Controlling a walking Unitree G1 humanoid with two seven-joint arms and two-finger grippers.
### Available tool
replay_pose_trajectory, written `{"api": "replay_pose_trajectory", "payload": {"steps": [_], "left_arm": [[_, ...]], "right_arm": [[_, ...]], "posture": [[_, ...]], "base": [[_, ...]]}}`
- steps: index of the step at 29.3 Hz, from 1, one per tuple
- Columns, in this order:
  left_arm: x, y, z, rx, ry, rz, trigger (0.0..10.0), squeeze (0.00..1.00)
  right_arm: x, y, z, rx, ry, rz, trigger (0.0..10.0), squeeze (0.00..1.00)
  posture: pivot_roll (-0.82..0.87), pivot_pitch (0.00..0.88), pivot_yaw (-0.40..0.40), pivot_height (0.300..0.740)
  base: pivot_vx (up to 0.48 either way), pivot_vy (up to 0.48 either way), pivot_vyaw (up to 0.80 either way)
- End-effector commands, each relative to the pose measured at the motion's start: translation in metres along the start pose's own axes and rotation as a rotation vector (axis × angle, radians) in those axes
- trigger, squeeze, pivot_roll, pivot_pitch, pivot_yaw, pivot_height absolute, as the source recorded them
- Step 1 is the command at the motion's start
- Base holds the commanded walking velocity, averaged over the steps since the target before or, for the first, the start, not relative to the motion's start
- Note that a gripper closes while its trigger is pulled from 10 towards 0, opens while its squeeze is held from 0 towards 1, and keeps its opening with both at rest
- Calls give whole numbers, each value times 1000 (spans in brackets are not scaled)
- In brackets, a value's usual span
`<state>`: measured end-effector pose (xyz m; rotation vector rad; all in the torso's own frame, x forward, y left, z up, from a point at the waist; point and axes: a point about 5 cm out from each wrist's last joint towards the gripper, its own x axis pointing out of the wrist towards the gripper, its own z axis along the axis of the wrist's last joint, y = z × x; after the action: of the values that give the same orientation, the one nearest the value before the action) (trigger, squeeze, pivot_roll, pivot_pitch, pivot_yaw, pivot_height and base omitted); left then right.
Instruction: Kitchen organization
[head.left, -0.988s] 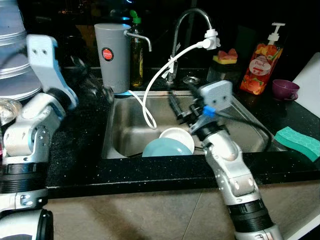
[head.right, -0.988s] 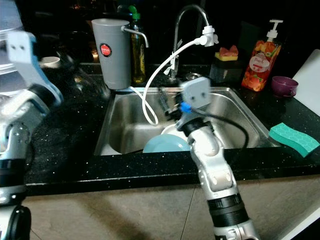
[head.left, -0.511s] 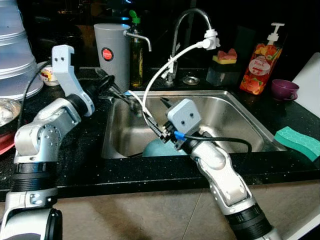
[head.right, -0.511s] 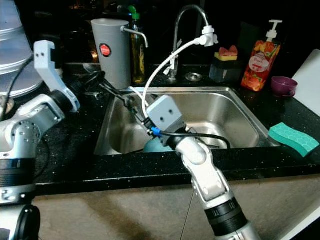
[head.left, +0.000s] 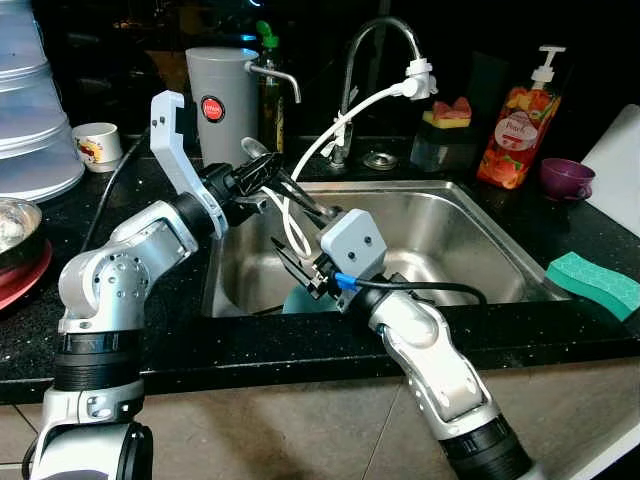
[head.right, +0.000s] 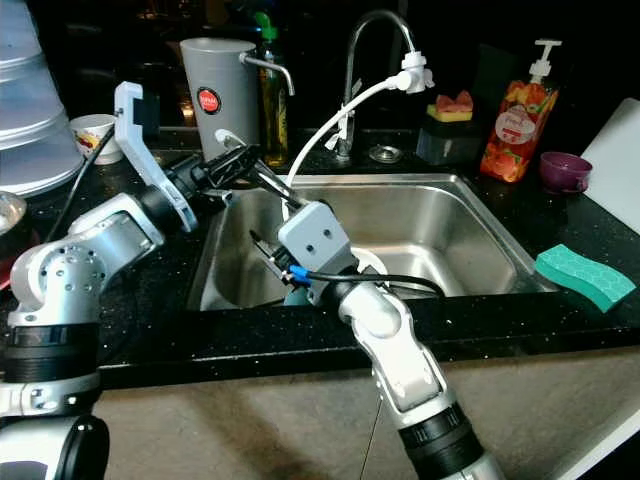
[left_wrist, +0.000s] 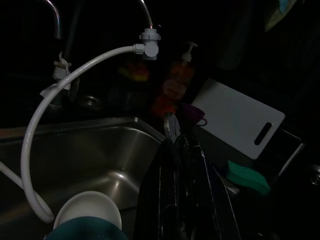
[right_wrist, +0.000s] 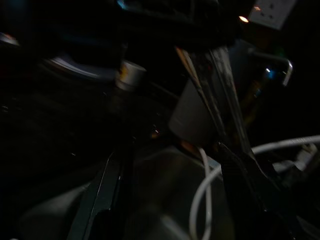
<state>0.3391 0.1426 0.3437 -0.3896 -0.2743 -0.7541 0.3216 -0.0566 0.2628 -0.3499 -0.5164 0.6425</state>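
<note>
Both my arms have swung in over the sink (head.left: 470, 235) at frame centre: my left tool (head.left: 300, 200), fingers together, and my right tool (head.left: 290, 262), fingers apart, now near the bowl (left_wrist: 87, 216), ready to take the utensil my left tool holds.

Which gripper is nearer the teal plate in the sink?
Right. The right gripper hangs just above the teal plate; the left gripper reaches over the sink's left rim, higher up.
</note>
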Motion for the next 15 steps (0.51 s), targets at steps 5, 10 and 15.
{"api": "replay_pose_trajectory", "payload": {"steps": [5, 10, 15], "left_arm": [[-2, -8, 2, -10, -4, -42, 10000, 0], [-3, -7, -5, -8, 20, -14, 10000, 0], [-2, 4, -7, -7, 31, 66, 10000, 0]], "right_arm": [[0, -13, -8, -63, 54, -116, 10000, 0], [1, -30, -6, -154, 50, -259, 10000, 0], [2, -31, 7, -160, -29, -281, 10000, 0]], "posture": [[26, 113, -36, 740], [26, 113, -36, 740], [25, 119, -38, 740]], "base": [[0, 0, 0], [0, 0, 0], [0, 0, 0]]}}
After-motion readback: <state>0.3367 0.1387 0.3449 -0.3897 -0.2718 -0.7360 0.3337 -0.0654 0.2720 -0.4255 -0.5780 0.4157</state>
